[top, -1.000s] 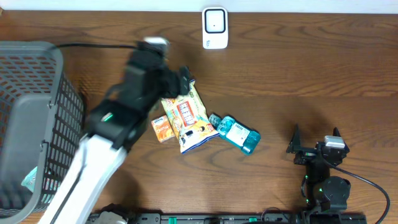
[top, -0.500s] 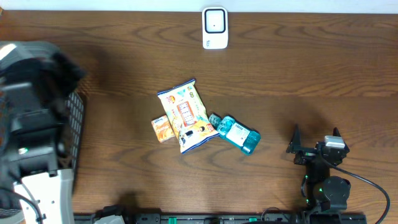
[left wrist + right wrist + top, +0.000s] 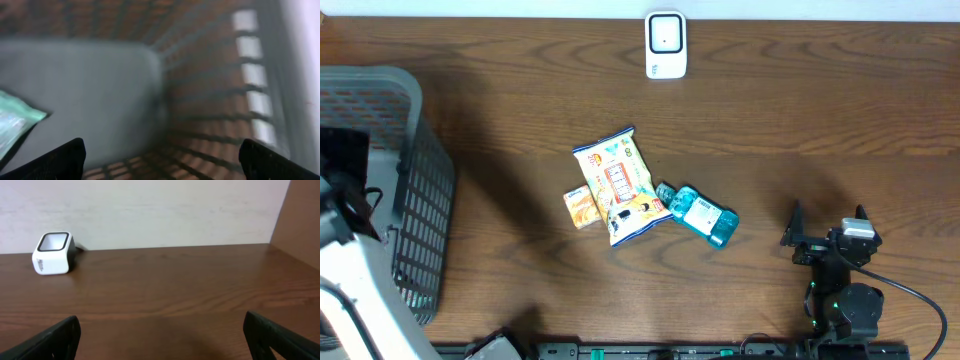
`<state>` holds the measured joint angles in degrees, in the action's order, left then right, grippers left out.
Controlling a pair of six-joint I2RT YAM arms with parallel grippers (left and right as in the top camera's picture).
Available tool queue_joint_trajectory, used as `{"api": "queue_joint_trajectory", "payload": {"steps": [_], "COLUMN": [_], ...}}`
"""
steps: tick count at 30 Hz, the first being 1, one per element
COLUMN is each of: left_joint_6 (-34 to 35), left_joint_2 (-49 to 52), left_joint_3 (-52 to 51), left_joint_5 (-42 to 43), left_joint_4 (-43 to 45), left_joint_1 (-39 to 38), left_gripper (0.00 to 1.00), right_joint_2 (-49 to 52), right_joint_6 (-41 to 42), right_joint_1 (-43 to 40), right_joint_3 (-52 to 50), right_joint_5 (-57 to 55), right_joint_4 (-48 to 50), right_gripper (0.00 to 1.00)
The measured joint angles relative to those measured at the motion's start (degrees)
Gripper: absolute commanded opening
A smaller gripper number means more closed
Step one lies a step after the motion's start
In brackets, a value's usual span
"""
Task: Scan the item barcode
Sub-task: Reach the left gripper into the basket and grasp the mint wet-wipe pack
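Three items lie together mid-table: a yellow snack bag [image 3: 620, 185], a small orange box [image 3: 581, 208] and a teal bottle [image 3: 705, 215]. The white barcode scanner [image 3: 666, 45] stands at the far edge and also shows as the scanner [image 3: 51, 253] in the right wrist view. My left arm [image 3: 338, 250] reaches over the grey basket [image 3: 415, 190] at the left. There my left gripper [image 3: 162, 165] is open and empty, above the basket floor, with a teal-green packet [image 3: 15, 125] at lower left. That view is blurred. My right gripper [image 3: 828, 220] rests open and empty at the near right.
The basket's mesh walls [image 3: 215, 100] are below the left gripper. Bare brown table [image 3: 170, 295] lies between the right gripper [image 3: 162, 340] and the scanner. A black cable [image 3: 905, 295] runs from the right arm's base.
My left arm has swung from above the items mid-table leftward to the basket, and its gripper is now above it. The items and right arm have not moved.
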<state>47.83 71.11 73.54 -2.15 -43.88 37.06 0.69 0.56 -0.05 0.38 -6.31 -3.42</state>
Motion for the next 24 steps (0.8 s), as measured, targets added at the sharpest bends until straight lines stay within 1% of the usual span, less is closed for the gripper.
{"api": "queue_joint_trajectory", "payload": {"steps": [4, 9, 13, 18, 21, 24], "left_joint_6": [4.7, 6.8, 5.7, 3.3, 2.7, 1.7], "left_joint_2": [5.3, 10.8, 16.0, 22.6, 26.1, 29.3], "left_joint_3": [0.0, 0.0, 0.0, 0.0, 0.0, -0.5], "left_joint_5": [0.5, 0.6, 0.5, 0.5, 0.5, 0.2], "left_joint_4": [-5.7, -10.3, -13.0, -17.5, -18.5, -19.0], "left_joint_1": [5.7, 11.8, 14.6, 15.1, 15.1, 15.1], "left_gripper": [0.98, 0.98, 0.98, 0.99, 0.93, 0.92], "right_joint_2": [0.0, 0.0, 0.0, 0.0, 0.0, 0.0], "right_joint_6": [0.0, 0.0, 0.0, 0.0, 0.0, 0.0], "right_joint_1": [0.0, 0.0, 0.0, 0.0, 0.0, 0.0], "right_joint_3": [0.0, 0.0, 0.0, 0.0, 0.0, 0.0], "right_joint_5": [0.0, 0.0, 0.0, 0.0, 0.0, 0.0], "right_joint_4": [0.0, 0.0, 0.0, 0.0, 0.0, 0.0], "right_gripper": [0.99, 0.99, 0.99, 0.99, 0.99, 0.99]}}
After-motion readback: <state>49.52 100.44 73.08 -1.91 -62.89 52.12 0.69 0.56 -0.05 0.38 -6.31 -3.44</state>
